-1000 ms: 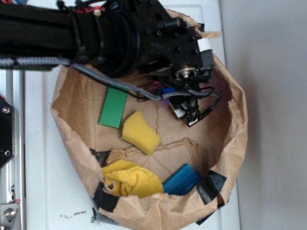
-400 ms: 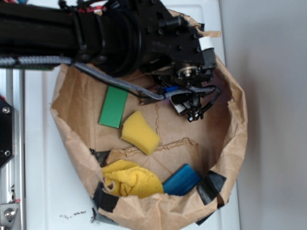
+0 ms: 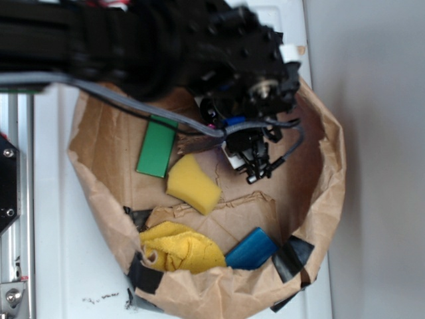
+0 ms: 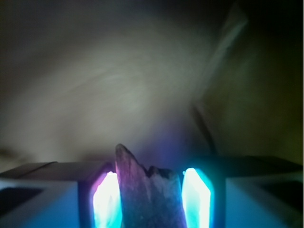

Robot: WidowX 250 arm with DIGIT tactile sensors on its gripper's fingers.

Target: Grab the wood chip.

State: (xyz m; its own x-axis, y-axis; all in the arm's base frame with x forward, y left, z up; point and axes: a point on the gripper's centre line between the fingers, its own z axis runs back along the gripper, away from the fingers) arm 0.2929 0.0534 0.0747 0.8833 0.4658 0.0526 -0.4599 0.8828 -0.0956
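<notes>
Wood chip [image 4: 149,194], a thin, dark brown, splintered shard with rough grain and a pointed tip, is seen in the wrist view standing between the two glowing fingers of the black gripper [image 4: 149,199]. The shard is flanked by a pink-lit pad [image 4: 105,202] on the left and a cyan-lit pad [image 4: 195,199] on the right; it appears to be pinched between them, its point rising above the pad tops. Behind it only blurred, dim brown paper is made out.

In the exterior view, going from left to right, a flat green rectangular block [image 3: 157,146] is seen on the floor of a crumpled brown paper bag [image 3: 319,199] laid open on a white surface [image 3: 53,266]. Beside it lies a yellow sponge wedge [image 3: 192,184], with a crumpled yellow cloth [image 3: 180,249] lower down and a blue block [image 3: 251,248] near the bag's lower edge. A brown splintered strip [image 3: 194,142], probably the chip, is glimpsed between the green block and the gripper [image 3: 255,163], partly hidden by a grey cable [image 3: 133,109]. The arm is blurred, so contact cannot be judged from this view.
</notes>
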